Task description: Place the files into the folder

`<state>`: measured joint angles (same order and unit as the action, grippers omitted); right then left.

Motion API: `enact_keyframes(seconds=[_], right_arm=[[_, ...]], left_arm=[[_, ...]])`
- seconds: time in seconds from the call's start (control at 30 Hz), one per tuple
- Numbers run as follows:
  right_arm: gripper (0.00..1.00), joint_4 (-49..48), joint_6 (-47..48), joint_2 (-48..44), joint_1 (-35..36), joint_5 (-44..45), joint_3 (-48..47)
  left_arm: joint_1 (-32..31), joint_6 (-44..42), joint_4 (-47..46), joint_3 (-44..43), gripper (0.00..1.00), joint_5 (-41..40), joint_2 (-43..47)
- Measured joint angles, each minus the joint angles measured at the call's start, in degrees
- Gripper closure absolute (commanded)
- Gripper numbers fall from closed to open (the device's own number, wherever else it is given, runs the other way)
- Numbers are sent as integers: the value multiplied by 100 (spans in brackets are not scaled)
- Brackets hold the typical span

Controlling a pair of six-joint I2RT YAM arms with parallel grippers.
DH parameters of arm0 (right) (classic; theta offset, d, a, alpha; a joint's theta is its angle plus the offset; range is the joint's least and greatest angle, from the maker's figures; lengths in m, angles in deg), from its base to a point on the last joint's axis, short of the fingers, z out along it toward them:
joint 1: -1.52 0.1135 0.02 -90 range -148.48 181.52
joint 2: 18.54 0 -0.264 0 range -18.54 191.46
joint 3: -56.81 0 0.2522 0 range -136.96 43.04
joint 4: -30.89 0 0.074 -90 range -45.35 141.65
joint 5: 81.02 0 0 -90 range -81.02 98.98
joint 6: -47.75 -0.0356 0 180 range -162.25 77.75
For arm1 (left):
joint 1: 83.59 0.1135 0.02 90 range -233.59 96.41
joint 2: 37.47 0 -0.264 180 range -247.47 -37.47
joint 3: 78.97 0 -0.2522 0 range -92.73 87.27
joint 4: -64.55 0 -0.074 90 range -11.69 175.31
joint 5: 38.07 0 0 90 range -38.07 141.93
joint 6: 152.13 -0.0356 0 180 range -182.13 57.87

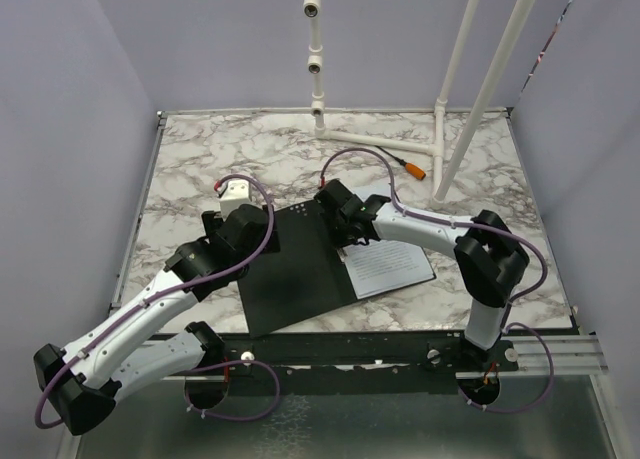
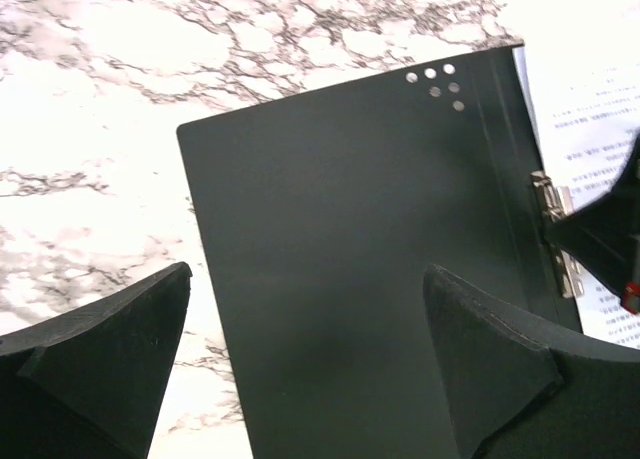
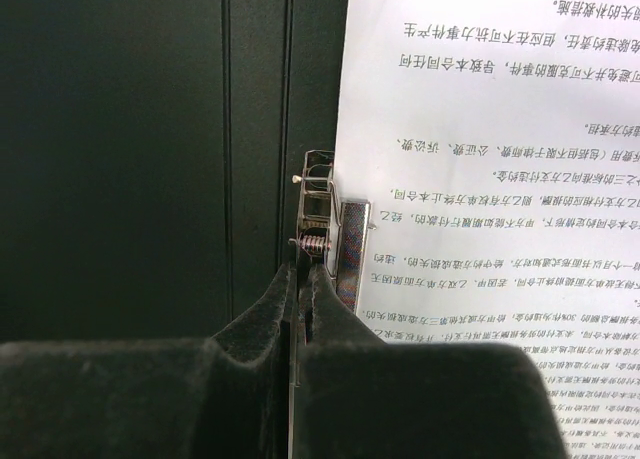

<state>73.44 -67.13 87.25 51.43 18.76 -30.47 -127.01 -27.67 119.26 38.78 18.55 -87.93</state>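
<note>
- Lying open and flat on the white-and-grey marble-patterned table, the flat folder with a matt black inside is showing its left flap bare, with its spine running from the near edge toward the far edge.
- The loose white paper sheets printed with dense black text are resting on the folder's right half, and their left edge is lying right along the spine.
- The silvery metal spine clip is sitting on the spine about midway along it, and its flat plate is overlapping the sheets' left edge. Whether it is pressing them down cannot be told.
- The right gripper is reaching down over the spine, its two black fingers clenching together on the raised part of the silvery metal spine clip.
- The left gripper is hovering over the bare left flap with its fingers spread wide and grasping nothing. One fingertip is hanging over the marble just outside the flap's left edge, the other over the black surface nearer the spine.
- A small cluster of round punched holes is showing at the far corner of the left flap, just beside the spine.
- A frame of white plastic pipes is standing at the far right of the table, well apart from the folder.
</note>
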Motion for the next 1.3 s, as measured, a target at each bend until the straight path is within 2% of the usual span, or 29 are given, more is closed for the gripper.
enact_keyframes(seconds=[0.27, 0.57, 1.3], right_arm=[[100, 0, 0, -522, 0, -24, 35], [100, 2, -17, -1154, -11, -61, 52], [99, 0, -315, -2874, -129, -105, 721]], left_arm=[[323, 22, 343, -525, 1, -376, 225], [323, 138, 610, -704, 1, -415, 570], [323, 1036, 1259, -1193, 1, 614, 1471]])
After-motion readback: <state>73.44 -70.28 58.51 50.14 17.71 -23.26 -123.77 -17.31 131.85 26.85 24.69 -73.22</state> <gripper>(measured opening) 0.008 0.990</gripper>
